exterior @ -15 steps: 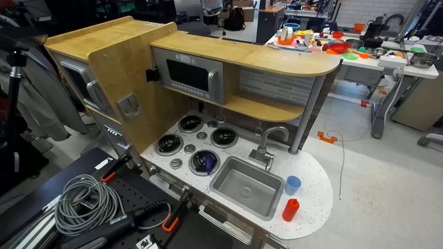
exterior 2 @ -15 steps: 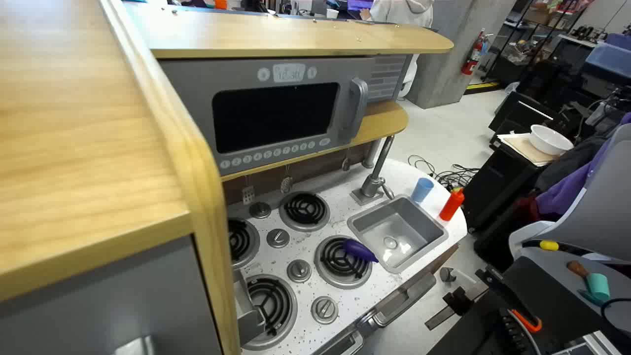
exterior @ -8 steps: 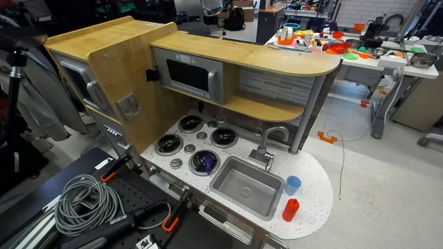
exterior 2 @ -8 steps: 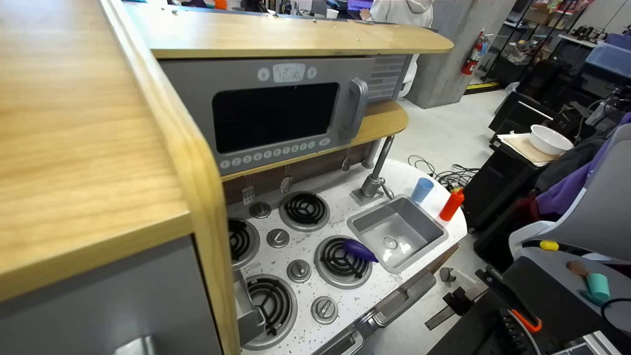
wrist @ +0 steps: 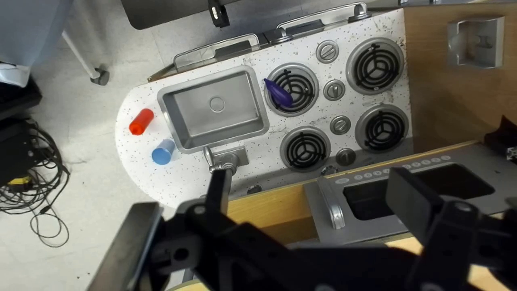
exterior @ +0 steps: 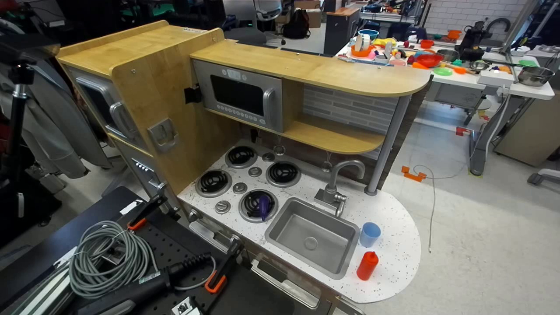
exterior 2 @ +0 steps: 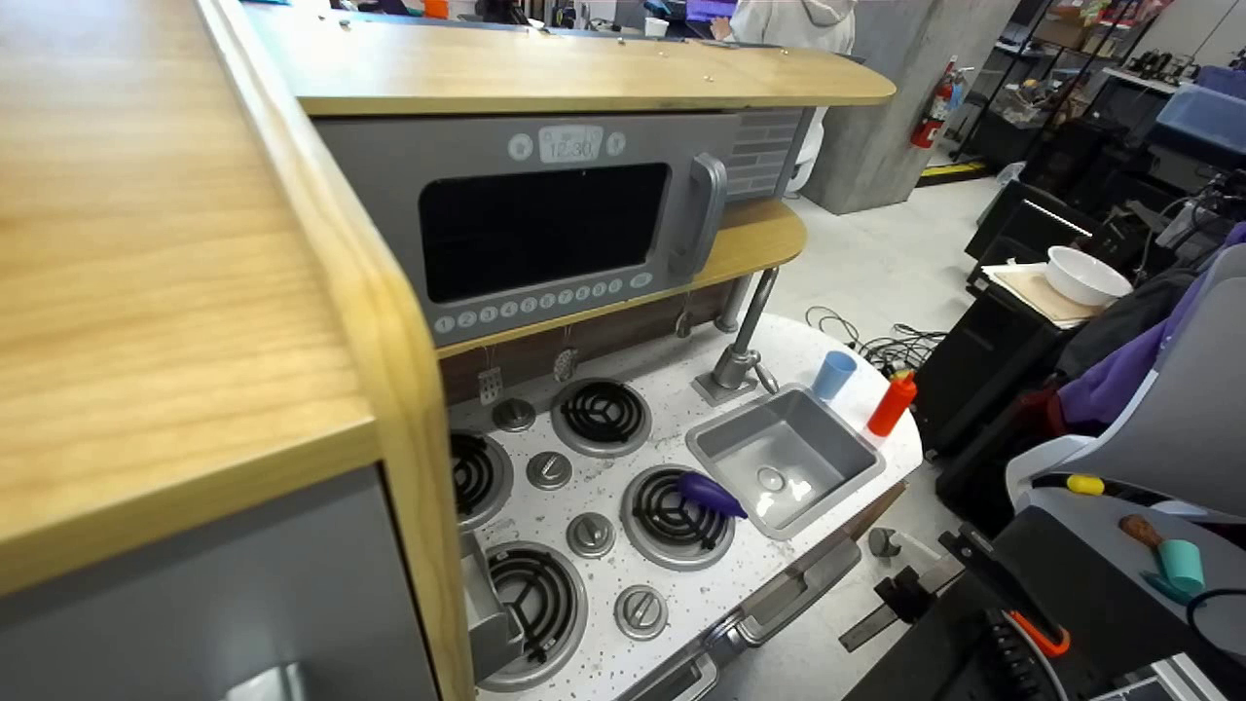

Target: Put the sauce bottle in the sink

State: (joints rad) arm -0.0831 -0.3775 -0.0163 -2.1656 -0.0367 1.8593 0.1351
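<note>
In the wrist view we see the claw (wrist: 313, 192) spread wide, the microwave (wrist: 363, 202) showing between its jaws. Past it come the faucet (wrist: 229, 159) and the sink (wrist: 242, 113), with an eggplant (wrist: 279, 94) lying on a burner (wrist: 307, 89) just beside. At the sink's other end we find the cup (wrist: 162, 152), then the bottle (wrist: 141, 121), both upright on the counter (wrist: 169, 178), beside the sink.

In an exterior view, the sauce bottle (exterior: 367, 266) is standing right of the sink (exterior: 306, 232), before the cup (exterior: 370, 235); leftward, an eggplant (exterior: 264, 206) is lying on a burner (exterior: 251, 205).
</note>
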